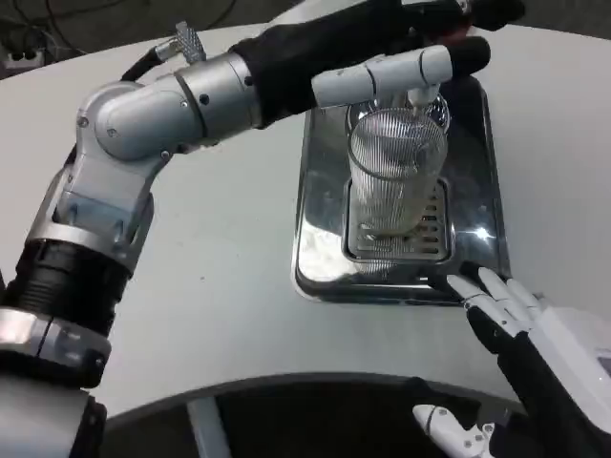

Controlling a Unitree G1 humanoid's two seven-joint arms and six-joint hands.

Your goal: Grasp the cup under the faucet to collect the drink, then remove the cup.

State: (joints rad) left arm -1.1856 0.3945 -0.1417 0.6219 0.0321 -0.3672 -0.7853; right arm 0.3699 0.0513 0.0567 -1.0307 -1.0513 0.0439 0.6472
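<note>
A: What are you working on?
B: A white table (229, 239) with a curved front edge, dark floor below and cables at the far left corner.

A: And the cup?
B: The ribbed clear cup (396, 176) stands on the grate of the steel tray (320, 239), under the faucet (420, 95).

A: Your hands?
B: Your left hand (401, 72) reaches over the faucet; I cannot tell its grip. Your right hand (516, 315) hovers by the tray's near corner, fingers spread, holding nothing.

You're looking at a white, round-edged table (239, 286). Dark floor shows below its near edge; cables (57, 24) lie on dark floor beyond its far edge.
</note>
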